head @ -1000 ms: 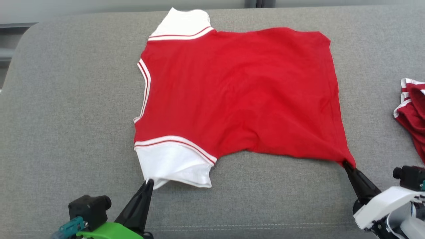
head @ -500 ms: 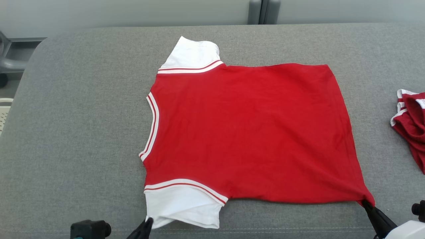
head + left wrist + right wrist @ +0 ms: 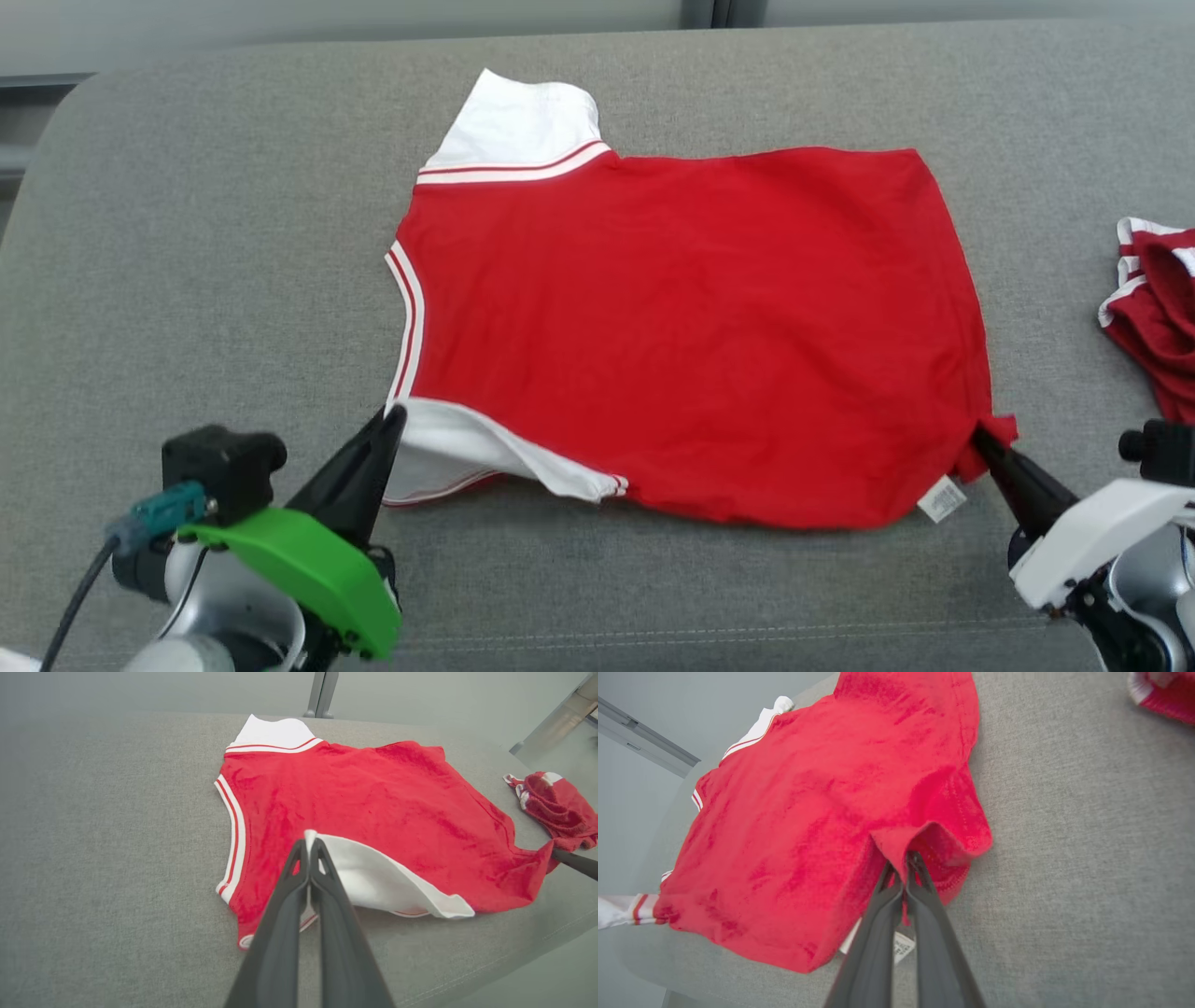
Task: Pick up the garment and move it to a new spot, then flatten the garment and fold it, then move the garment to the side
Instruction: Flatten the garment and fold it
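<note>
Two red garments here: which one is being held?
The red shirt spread mid-surface: the left gripper pinches its near white sleeve, the right gripper its hem corner. The crumpled red garment at the right lies untouched.

A grey padded surface [image 3: 187,233] of woven fabric spans the scene, its far left corner rounded and a stitched seam [image 3: 653,637] running along its near edge. Behind it stands a pale grey wall [image 3: 373,14], split by a darker vertical post [image 3: 714,11]. Beyond the right end a slanting metal bar [image 3: 551,723] rises over pale grey-green floor [image 3: 537,980]. The light is soft and even.
</note>
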